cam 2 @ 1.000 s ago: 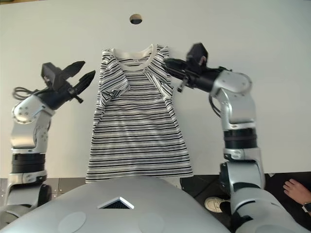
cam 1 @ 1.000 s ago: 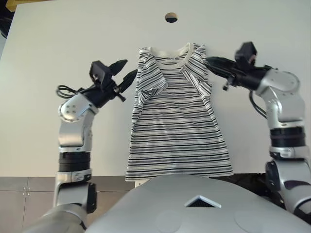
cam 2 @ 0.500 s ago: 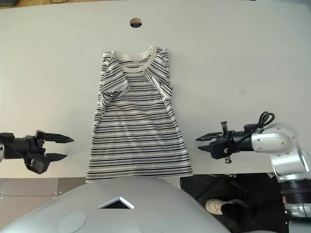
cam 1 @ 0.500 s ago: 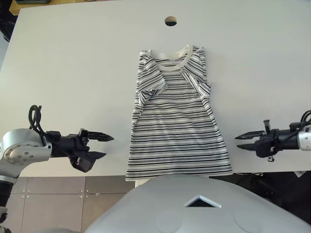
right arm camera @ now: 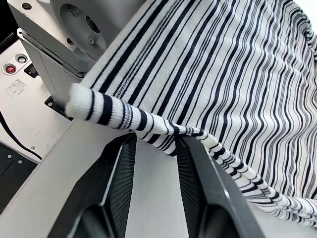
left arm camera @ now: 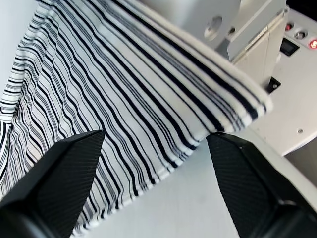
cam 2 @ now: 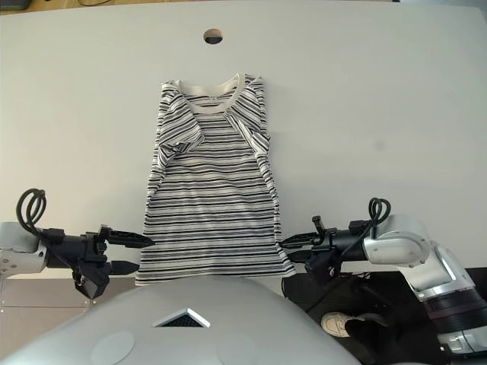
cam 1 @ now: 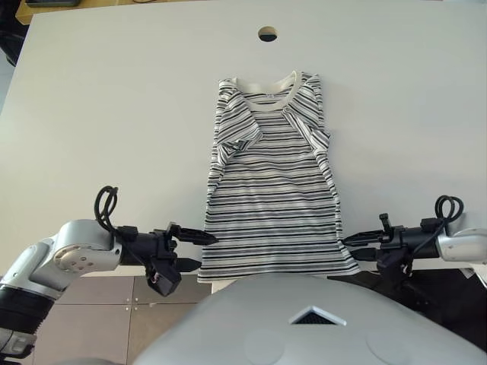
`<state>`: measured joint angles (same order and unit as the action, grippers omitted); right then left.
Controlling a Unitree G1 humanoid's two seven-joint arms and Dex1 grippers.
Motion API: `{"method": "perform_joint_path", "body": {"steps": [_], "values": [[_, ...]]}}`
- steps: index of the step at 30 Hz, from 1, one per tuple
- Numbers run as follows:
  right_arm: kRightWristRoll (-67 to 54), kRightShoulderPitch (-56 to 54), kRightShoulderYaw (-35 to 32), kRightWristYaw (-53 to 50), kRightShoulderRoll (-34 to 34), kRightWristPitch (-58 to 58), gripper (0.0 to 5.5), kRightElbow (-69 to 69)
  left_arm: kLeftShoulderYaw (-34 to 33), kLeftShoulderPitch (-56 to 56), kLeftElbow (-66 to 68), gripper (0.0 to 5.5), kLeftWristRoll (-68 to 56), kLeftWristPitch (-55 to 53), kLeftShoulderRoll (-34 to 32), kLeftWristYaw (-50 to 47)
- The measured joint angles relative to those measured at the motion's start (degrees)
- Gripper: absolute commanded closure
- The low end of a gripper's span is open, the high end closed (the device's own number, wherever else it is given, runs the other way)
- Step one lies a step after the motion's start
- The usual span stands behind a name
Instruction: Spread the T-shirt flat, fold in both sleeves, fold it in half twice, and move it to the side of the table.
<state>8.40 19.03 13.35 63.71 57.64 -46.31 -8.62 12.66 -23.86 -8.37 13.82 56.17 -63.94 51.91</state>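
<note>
Along the near edge of the table we're watching the T-shirt lying lengthwise, collar toward the far edge. The left gripper is gaping beside one hem corner, and the right gripper is beside the other, fingers parted.

The shirt's hem hangs over the table's near edge, so the eye views hide its lowest strip. The folded-in sleeves cover the cloth beneath them. In the right wrist view the right gripper's fingertips show at the shirt's edge. In the left wrist view the shirt runs past the picture's edges around the left gripper.
</note>
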Motion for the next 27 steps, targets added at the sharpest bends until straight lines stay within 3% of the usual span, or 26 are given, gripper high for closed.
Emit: {"method": "perform_joint_path", "body": {"steps": [9, 13, 22, 27], "values": [[0.65, -0.87, 2.15, -2.73, 1.40, -0.89, 4.06, 0.13, 4.23, 0.20, -2.26, 1.67, -0.15, -1.85, 0.42, -1.10], [0.77, -1.32, 3.28, -3.68, 1.40, -0.94, 4.06, 0.07, 5.03, 0.57, -2.07, 2.29, 0.01, -1.94, 0.41, -1.22], [-2.73, -1.55, 3.75, -3.53, 2.15, 3.31, 2.60, -0.90, 7.75, -0.42, -1.52, 3.57, 3.06, -4.45, 0.55, -0.77], [-2.98, -1.60, 3.77, -3.55, 2.17, 3.39, 2.55, -1.10, 8.23, -0.41, -1.61, 4.00, 2.42, -4.45, 0.51, -0.76]]}}
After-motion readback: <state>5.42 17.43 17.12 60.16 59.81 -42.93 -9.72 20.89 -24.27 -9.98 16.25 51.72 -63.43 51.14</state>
